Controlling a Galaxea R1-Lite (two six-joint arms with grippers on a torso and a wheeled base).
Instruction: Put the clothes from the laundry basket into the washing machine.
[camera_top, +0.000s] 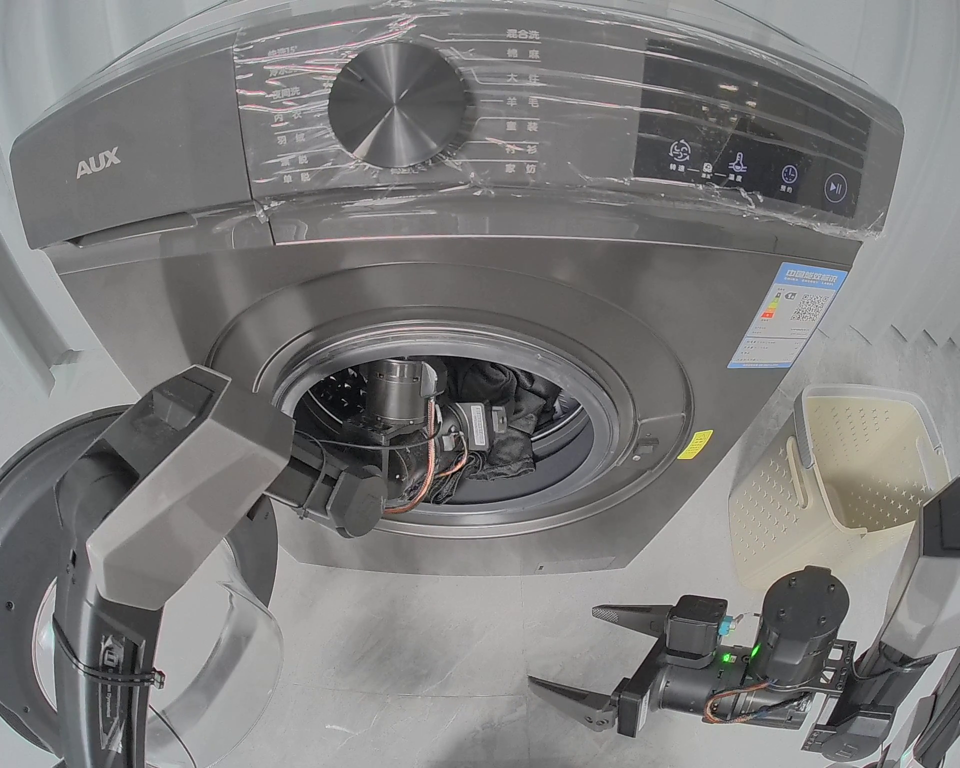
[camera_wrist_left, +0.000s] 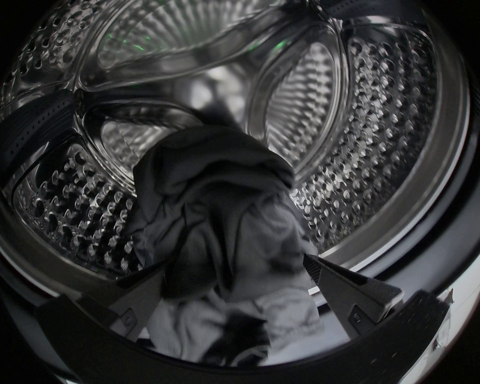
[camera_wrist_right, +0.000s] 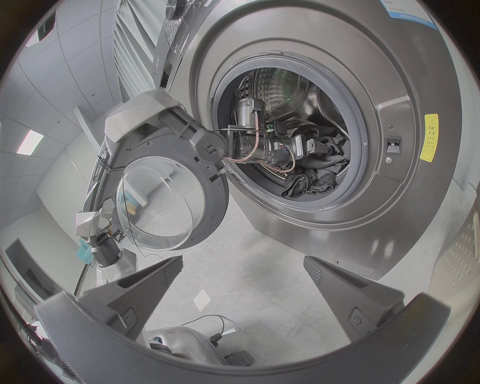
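The grey washing machine (camera_top: 560, 300) stands with its round opening uncovered. Dark clothes (camera_top: 505, 400) lie in the drum (camera_wrist_left: 380, 125), with a lighter grey garment (camera_wrist_left: 280, 300) under them near the drum's front lip. My left arm (camera_top: 400, 400) reaches through the opening. Inside, my left gripper (camera_wrist_left: 234, 264) is open, its fingers on either side of the dark clothes (camera_wrist_left: 220, 200). The cream laundry basket (camera_top: 770, 500) stands on the floor right of the machine, its visible inside bare. Well above the floor, in front and to the left of the basket, my right gripper (camera_top: 562, 647) is open with nothing between its fingers.
The machine's door (camera_top: 30, 560) with its clear bowl window (camera_wrist_right: 160, 200) is swung open on the left, beside my left arm. Bare grey floor (camera_top: 430, 640) lies in front of the machine. The basket stands clear of my right gripper (camera_wrist_right: 241, 260), off to its right and lower down.
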